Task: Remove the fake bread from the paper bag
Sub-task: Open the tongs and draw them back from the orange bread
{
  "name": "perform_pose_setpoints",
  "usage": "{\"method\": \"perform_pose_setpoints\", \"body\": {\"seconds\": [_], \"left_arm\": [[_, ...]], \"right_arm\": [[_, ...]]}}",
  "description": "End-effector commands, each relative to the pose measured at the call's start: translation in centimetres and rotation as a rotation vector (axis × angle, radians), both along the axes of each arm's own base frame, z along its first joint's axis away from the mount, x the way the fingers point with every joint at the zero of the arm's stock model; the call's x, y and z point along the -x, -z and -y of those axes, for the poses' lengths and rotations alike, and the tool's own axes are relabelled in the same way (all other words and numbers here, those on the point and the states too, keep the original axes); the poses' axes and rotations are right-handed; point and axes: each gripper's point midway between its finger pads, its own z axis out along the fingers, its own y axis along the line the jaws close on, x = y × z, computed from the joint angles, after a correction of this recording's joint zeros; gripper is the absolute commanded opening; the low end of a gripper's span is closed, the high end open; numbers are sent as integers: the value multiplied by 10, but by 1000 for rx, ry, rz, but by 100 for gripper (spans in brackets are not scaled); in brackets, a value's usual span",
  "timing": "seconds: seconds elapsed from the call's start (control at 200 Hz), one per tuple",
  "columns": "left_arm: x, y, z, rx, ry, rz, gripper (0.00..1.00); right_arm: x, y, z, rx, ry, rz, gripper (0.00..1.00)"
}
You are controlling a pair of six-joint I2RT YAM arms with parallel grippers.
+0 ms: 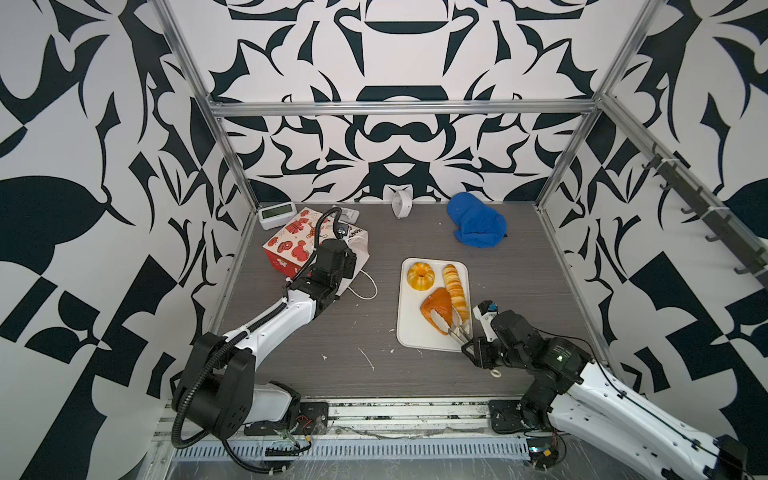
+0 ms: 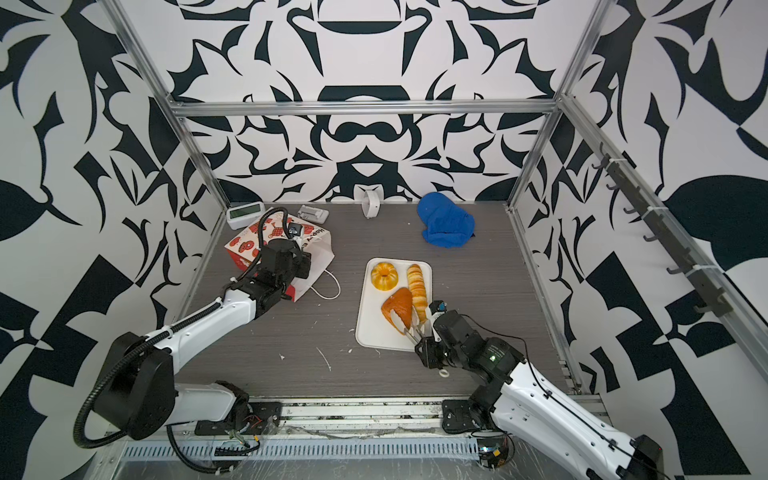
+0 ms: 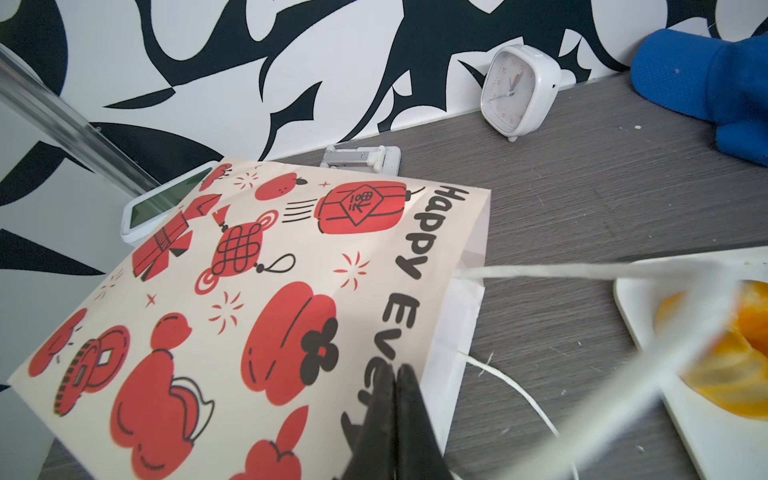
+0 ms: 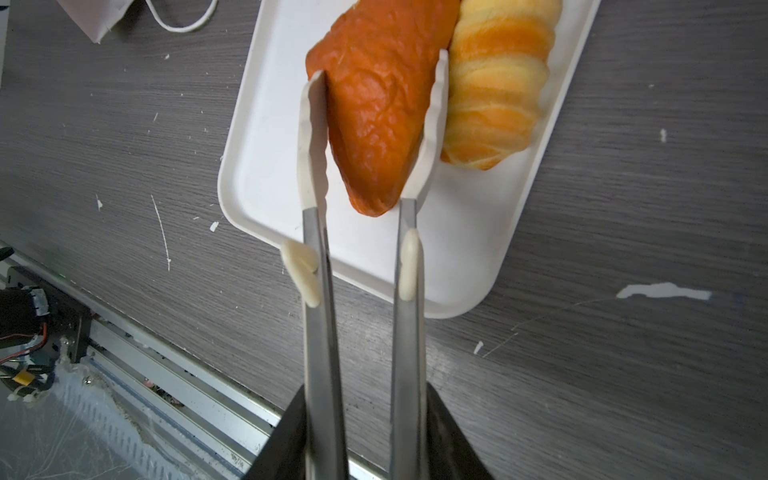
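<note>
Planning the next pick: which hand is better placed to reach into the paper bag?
Left. The right hand holds the tongs, their tips flanking the reddish puff on the tray. The left hand is shut on the mouth edge of the paper bag, probably holding it open.

wide bare tabletop [image 1: 332, 332] between paper bag [image 1: 291, 245] and tray [image 1: 409, 328]; tongs [image 4: 320, 353] reach over the tray's near end; clock [image 1: 401, 203], blue mitt [image 1: 478, 224] line the back.
</note>
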Motion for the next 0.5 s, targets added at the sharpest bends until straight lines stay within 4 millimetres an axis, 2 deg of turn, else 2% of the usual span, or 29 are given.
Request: {"method": "perform_pose_setpoints", "body": {"seconds": [0.0,0.29,0.495], "left_arm": [[-1,-1,0,32,-5,14,0],[2,-1,-4,38,-10,18,0],[3,-4,-6,40,-15,25,0]], "right_arm": [[-14,-22,-9,-25,-15,70,41],[-27,-21,-13,73,-71,93,40],[-27,-35,-6,81,-51,114,42]]}}
